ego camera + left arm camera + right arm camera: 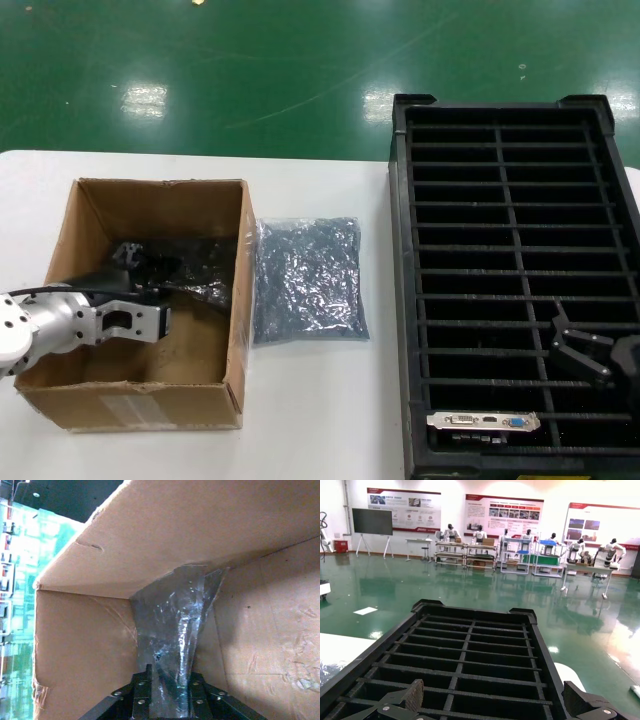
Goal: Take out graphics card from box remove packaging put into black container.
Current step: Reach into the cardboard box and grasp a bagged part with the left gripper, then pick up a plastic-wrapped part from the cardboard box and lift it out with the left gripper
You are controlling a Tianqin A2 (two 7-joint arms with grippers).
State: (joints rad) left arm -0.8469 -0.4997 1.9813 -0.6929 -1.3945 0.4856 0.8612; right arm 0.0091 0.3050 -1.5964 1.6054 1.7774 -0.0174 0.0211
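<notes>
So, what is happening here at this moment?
The left gripper is down inside the box, its jaws closing on a bagged graphics card that is still in its packaging. A shiny bag lies flat on the table between the box and the black container. One bare card already stands in a near slot of that container. The right gripper hovers open above the container.

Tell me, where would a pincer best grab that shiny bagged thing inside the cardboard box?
Probably at the bag's loose upper end, coming down from above through the open top. The packaging stands tilted against the wall of the box, so its raised end is free while the box walls block the sides. The left pincer is closing on that end; the right pincer hangs open over the black container.
</notes>
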